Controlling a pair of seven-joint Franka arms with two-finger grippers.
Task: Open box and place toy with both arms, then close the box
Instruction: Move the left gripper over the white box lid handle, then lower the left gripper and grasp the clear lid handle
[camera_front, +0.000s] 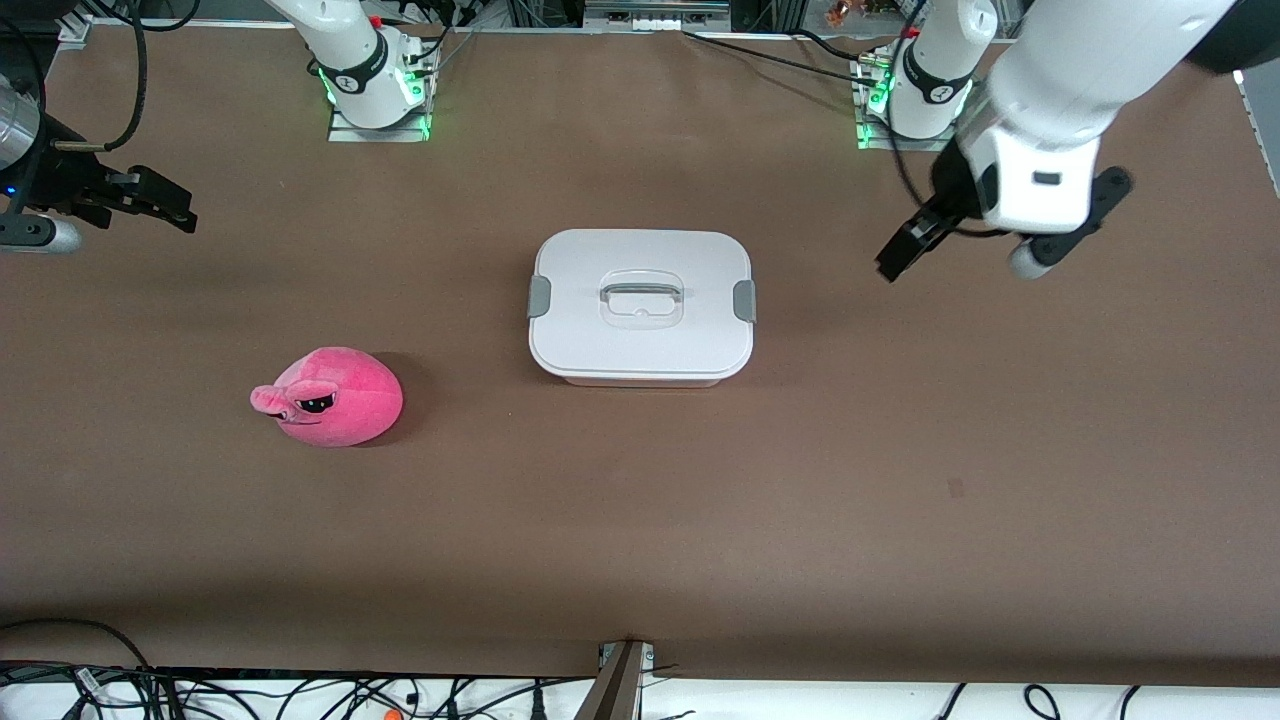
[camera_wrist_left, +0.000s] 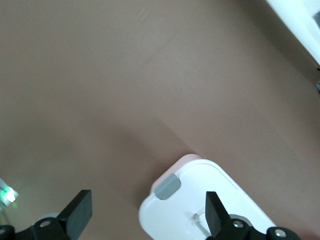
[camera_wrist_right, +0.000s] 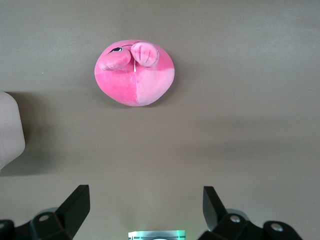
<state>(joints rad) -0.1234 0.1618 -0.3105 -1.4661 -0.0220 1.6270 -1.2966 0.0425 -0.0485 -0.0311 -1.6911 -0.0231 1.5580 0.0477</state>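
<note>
The box (camera_front: 640, 305) stands shut in the middle of the table, its white lid on, with a grey clip (camera_front: 540, 296) at each short side and a clear handle (camera_front: 641, 295) on top. The toy (camera_front: 330, 395), a bright pink plush, lies on the table nearer the front camera than the box, toward the right arm's end. My left gripper (camera_front: 900, 250) hangs open over bare table beside the box at the left arm's end; its wrist view shows the box (camera_wrist_left: 200, 200) corner between its fingers (camera_wrist_left: 80, 207). My right gripper (camera_front: 175, 205) hangs open over the table's right-arm end, and the toy (camera_wrist_right: 135, 72) shows in its wrist view.
Brown paper covers the table (camera_front: 640, 520). Both arm bases (camera_front: 375, 90) stand along the edge farthest from the front camera. Cables (camera_front: 300, 695) and a bracket lie past the edge nearest that camera.
</note>
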